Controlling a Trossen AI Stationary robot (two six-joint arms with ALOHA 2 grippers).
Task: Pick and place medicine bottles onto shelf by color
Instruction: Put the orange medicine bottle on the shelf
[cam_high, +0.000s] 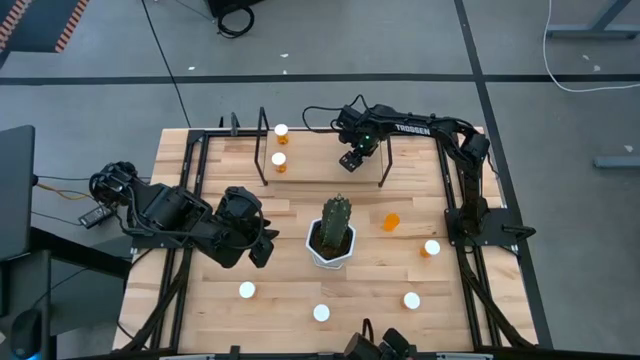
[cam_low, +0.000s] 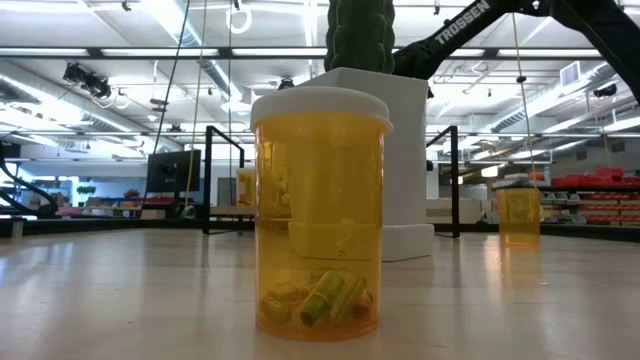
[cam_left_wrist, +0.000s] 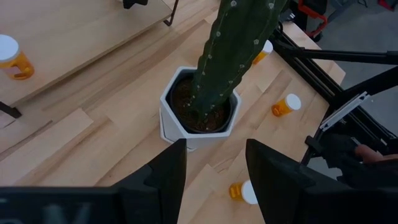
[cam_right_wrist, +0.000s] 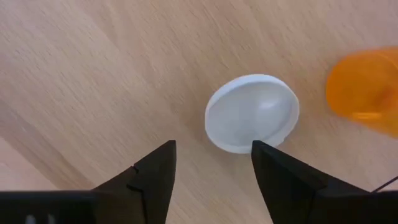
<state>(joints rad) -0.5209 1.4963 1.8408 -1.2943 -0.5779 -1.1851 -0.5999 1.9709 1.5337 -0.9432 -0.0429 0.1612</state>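
Over the shelf (cam_high: 320, 160) at the far side, the right gripper (cam_high: 350, 160) hangs with jaws spread, empty; left gripper (cam_high: 262, 247) waits beside the cactus (cam_high: 335, 225), jaws apart.

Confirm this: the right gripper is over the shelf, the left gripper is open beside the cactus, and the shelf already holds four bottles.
Not quite. The shelf holds two bottles, not four; the high view shows both at its left end. The rest stands: the right gripper is over the shelf, and the left gripper is open beside the cactus.
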